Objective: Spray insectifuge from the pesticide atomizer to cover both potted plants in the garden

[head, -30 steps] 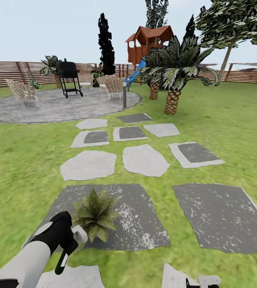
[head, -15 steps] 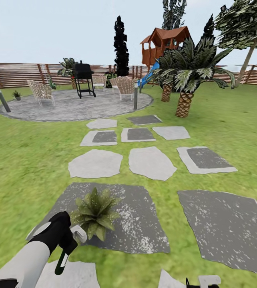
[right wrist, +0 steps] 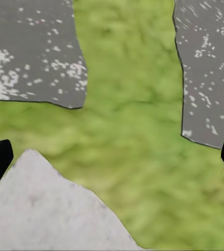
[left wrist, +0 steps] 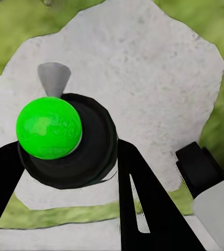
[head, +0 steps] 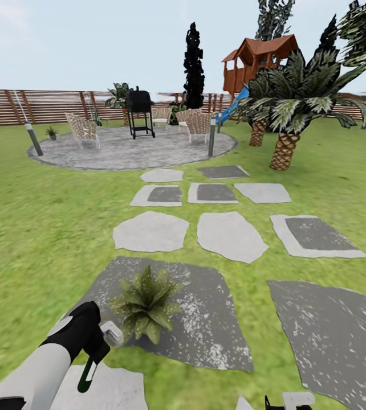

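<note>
Right gripper (head: 288, 400): cut off by the head view's lower edge; jaws' stand cannot be told.
Left gripper (left wrist: 65, 209): finger ends hidden behind the spray bottle (left wrist: 73, 141).
Plant pot (head: 144, 327): hidden under its leaves.
Small plant (head: 52, 133) by the fence: too small to identify.

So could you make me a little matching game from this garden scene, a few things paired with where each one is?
Things:
1. potted plant
2. grill
3. playhouse
4. left gripper

Places:
A. behind the palm trees, by the fence
B. on the dark stepping stone
C. on the round gravel patio
D. low, just beside the potted plant

Pairs: 1-B, 2-C, 3-A, 4-D
</note>
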